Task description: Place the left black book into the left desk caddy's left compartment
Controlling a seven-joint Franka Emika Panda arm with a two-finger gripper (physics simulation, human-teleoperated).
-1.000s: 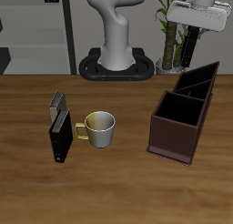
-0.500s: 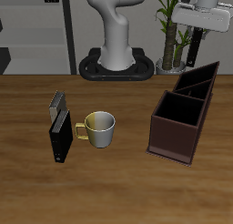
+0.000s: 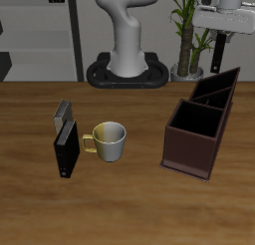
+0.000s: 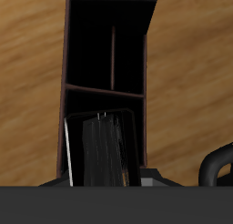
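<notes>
Above the left desk caddy [image 3: 221,83], you are holding the left black book [image 4: 100,155] pinched in the gripper [image 3: 215,47], so be lowering it upright, clear of the divider.

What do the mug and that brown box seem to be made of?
Mug: likely glazed ceramic, a smooth pale grey body with soft highlights. Its handle is yellow, likely ceramic too. Brown box: wood or plastic, hard to tell; matte reddish-brown walls, black inside, no grain visible.

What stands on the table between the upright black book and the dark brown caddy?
A grey mug with a yellow handle stands there, close to the book; the exterior view shows it.
</notes>
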